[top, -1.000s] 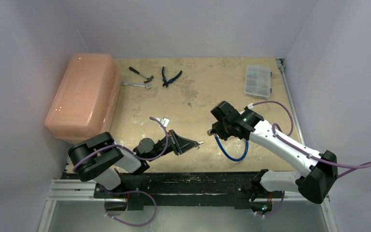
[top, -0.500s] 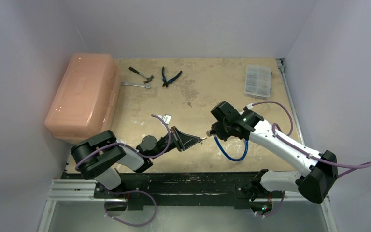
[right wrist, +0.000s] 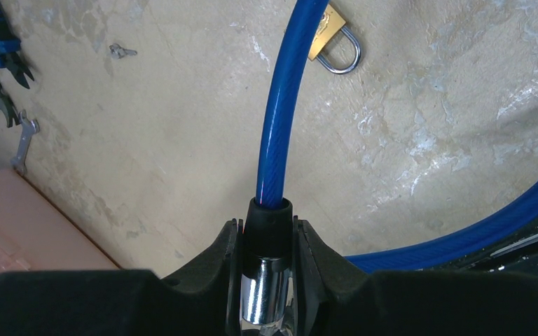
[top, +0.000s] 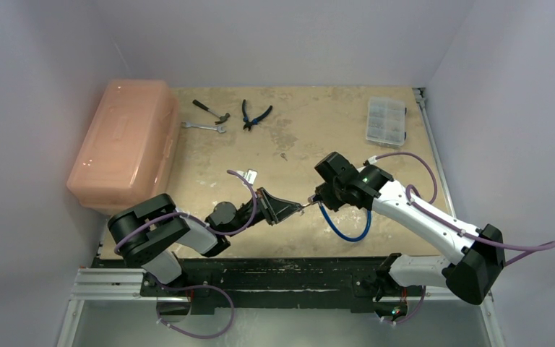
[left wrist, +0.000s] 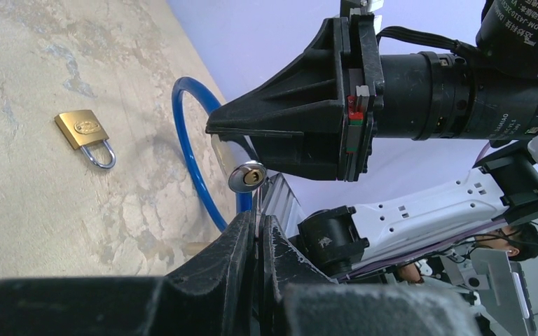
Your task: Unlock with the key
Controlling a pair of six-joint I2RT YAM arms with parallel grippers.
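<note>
Mottled beige tabletop (top: 318,130); right jaws clamp blue cable lock (right wrist: 280,126) at chrome cylinder (right wrist: 259,297); left jaws pinch thin key (top: 302,208).

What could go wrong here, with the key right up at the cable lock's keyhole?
One: the key, pinched in the shut left gripper, sits just below the keyhole in the left wrist view, so a push may jab the metal beside the slot. Two: the right gripper clamps the cable lock by its chrome cylinder, so that push, or the turn after it, could twist the lock in the grip.
</note>
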